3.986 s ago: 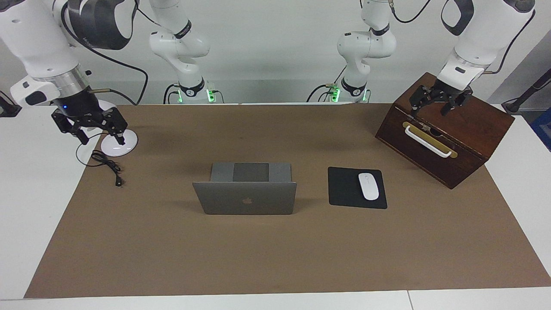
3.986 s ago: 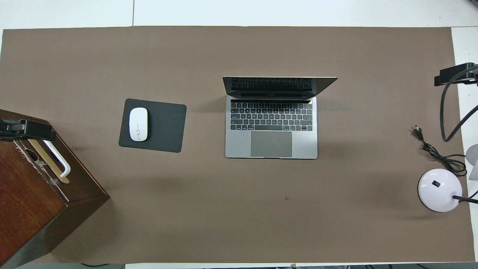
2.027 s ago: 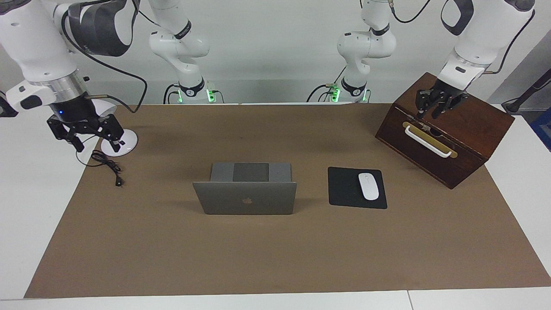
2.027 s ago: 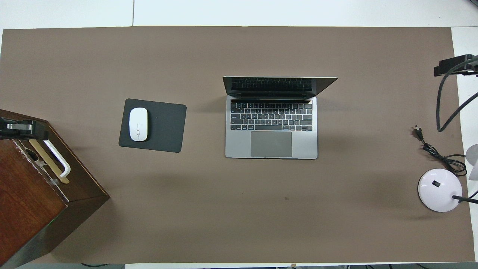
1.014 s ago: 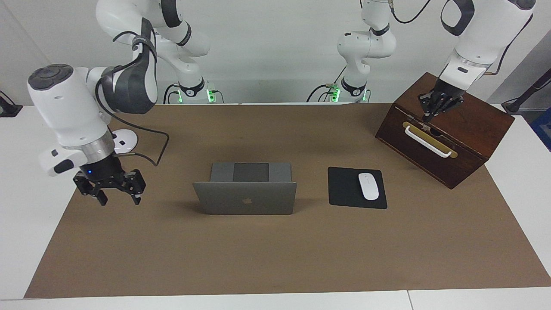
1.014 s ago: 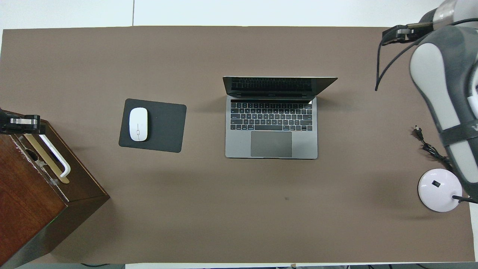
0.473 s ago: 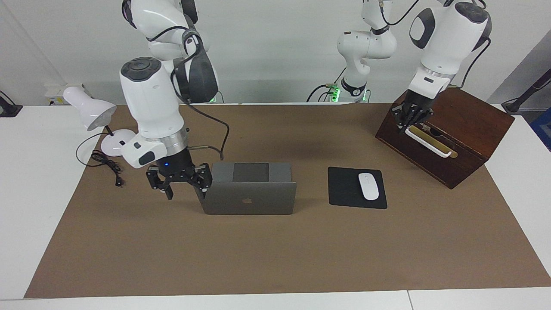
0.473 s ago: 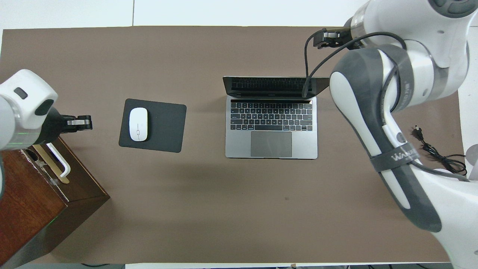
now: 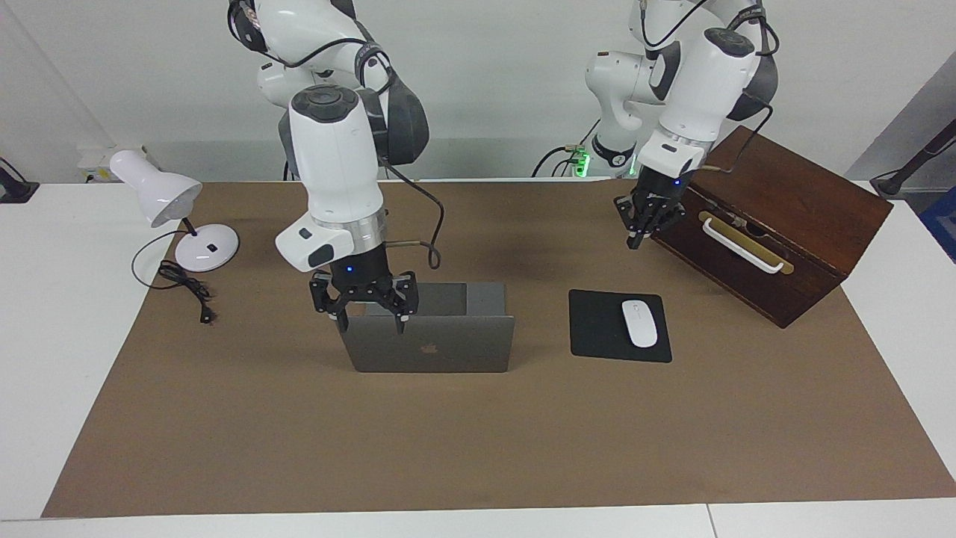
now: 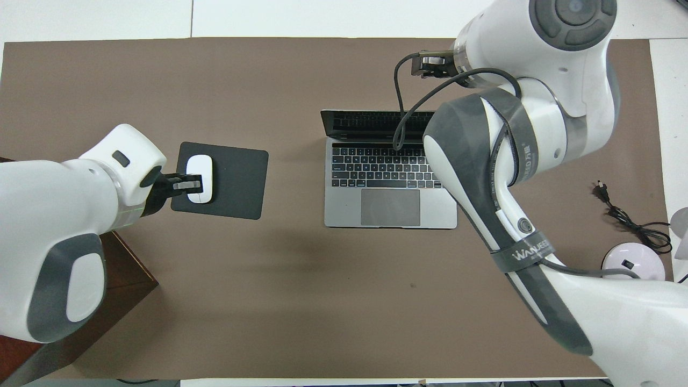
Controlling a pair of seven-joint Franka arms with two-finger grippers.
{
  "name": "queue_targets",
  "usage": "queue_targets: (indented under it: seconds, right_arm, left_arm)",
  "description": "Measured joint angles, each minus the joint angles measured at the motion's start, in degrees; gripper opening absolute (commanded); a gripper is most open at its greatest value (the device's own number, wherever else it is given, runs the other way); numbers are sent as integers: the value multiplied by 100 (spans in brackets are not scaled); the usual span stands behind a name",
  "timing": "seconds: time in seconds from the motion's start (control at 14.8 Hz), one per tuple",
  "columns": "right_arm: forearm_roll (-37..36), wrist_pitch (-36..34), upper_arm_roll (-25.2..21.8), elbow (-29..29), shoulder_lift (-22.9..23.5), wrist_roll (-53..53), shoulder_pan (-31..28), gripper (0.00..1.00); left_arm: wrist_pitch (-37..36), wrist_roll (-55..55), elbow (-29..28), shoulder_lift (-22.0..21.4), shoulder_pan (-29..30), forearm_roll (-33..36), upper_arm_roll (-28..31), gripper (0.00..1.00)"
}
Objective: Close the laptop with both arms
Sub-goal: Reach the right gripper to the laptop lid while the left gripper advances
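Note:
The grey-silver laptop (image 9: pixel 448 347) stands open in the middle of the brown mat, its lid with the apple logo upright; its keyboard shows in the overhead view (image 10: pixel 391 207). My right gripper (image 9: pixel 371 323) is open, fingers pointing down, short of the lid's top edge near the corner toward the right arm's end; it shows beyond the lid in the overhead view. My left gripper (image 9: pixel 633 240) is shut and empty in the air between the wooden box and the mouse pad; seen from above (image 10: pixel 181 185) it overlaps the mouse.
A black mouse pad (image 9: pixel 597 329) with a white mouse (image 9: pixel 639 323) lies beside the laptop. A dark wooden box (image 9: pixel 777 224) with a white handle stands at the left arm's end. A white desk lamp (image 9: pixel 160 194) and its black cable (image 9: pixel 187 288) are at the right arm's end.
My right arm swung from the lamp across toward the laptop lid's top edge. My left gripper shut and moved off the box toward the mouse pad. The laptop has not moved.

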Motion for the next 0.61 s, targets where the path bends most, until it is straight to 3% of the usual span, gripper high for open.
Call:
queue_targets:
  seconds: [0.41,0.61]
  right_arm:
    - [-149,-98,12,-2,34,192,518,92]
    - [-185,-73,10,-2,80,269,655,84]
  left_arm:
    - [1239,-36,-609,45,-557,-181,1,0]
    - [1799,-43,-716,266,-762,-204,2,0]
